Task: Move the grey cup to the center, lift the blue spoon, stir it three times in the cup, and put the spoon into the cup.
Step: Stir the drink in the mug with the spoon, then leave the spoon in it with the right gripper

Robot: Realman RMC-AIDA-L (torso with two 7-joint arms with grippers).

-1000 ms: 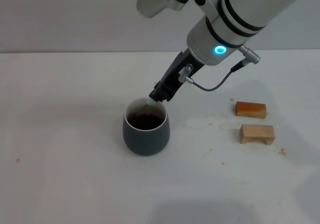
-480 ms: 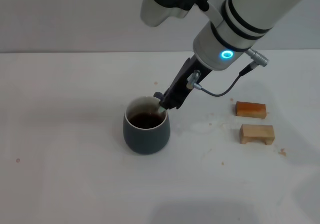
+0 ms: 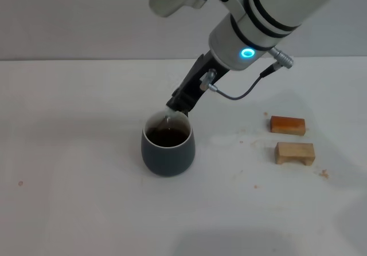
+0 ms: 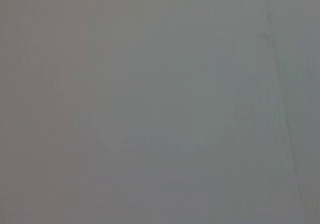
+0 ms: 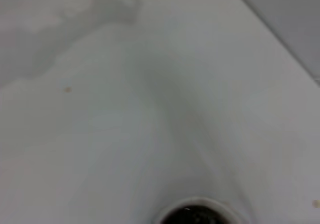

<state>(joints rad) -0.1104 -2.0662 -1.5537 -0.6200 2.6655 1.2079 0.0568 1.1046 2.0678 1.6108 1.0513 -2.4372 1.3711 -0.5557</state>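
In the head view, the right gripper (image 3: pixel 176 107) hangs at the end of the slanting right arm, just above the far rim of the grey cup (image 3: pixel 167 150). Its jaws stand together, clamped on the blue spoon (image 3: pixel 170 118), of which only a pale sliver shows, dropping from the fingertips down past the white inner rim toward the dark liquid. The spoon is held steeply and close to the wall of the cup, which suits stirring: the bowl can sweep the liquid while the gripper itself stays clear of the rim. The cup sits directly below and slightly nearer the robot than the gripper, on the open middle of the white worktop (image 3: pixel 69 153), so the centring step looks done and the stirring is likely the step in hand. Well off to the gripper's right lie two small wooden blocks (image 3: pixel 291 138), apart from the work.

The left wrist view shows only a plain grey surface; the left gripper is not visible anywhere.

The right wrist view looks down over the white worktop (image 5: pixel 125 108), with the cup's pale rim (image 5: pixel 197 204) just beneath the camera, confirming the gripper is poised above it.
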